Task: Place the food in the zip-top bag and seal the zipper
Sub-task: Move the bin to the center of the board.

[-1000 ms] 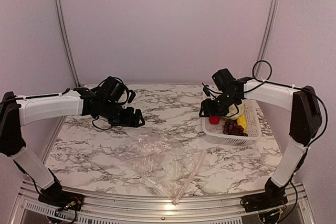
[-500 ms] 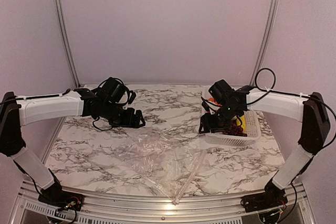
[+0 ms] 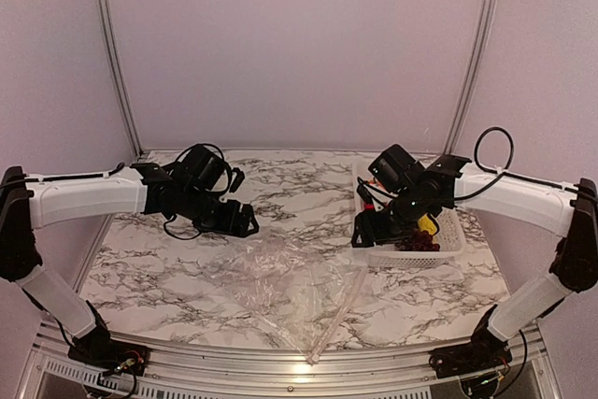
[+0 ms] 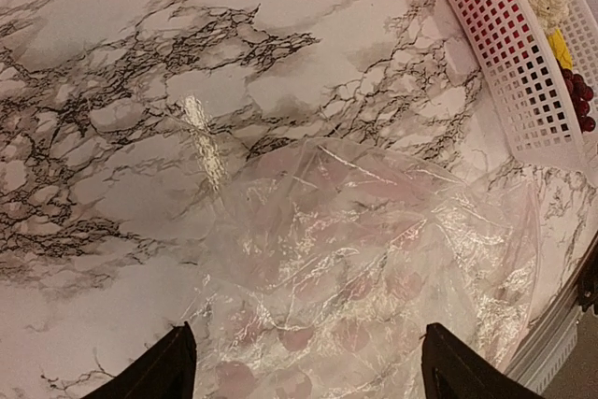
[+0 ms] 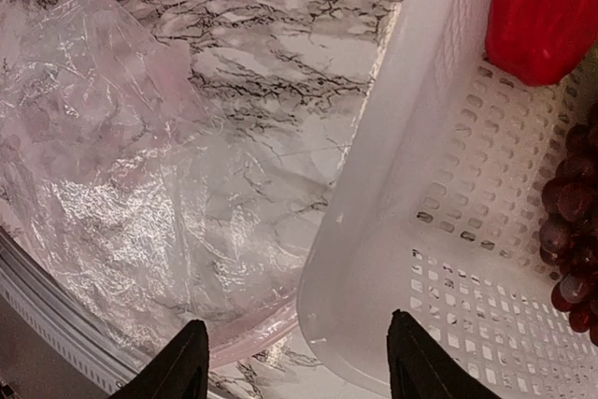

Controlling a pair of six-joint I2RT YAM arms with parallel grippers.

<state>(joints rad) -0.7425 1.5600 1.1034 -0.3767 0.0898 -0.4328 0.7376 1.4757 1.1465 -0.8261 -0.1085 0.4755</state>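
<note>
- We note the right gripper point(image 5: 294, 362) above the basket point(image 5: 374, 184) rim, fingers half spread, nothing between them.
- The red pepper point(image 5: 547, 11) lies ahead of its fingertips, deeper in the basket. The grapes point(image 5: 575, 231) lie closer.
- The left gripper point(image 4: 308, 371) is spread wide and empty, with the bag point(image 4: 374, 240) flat just beneath and ahead.
- The zipper point(image 3: 336, 315) slants from the basket toward the table's near edge, closer to the right arm.
</note>
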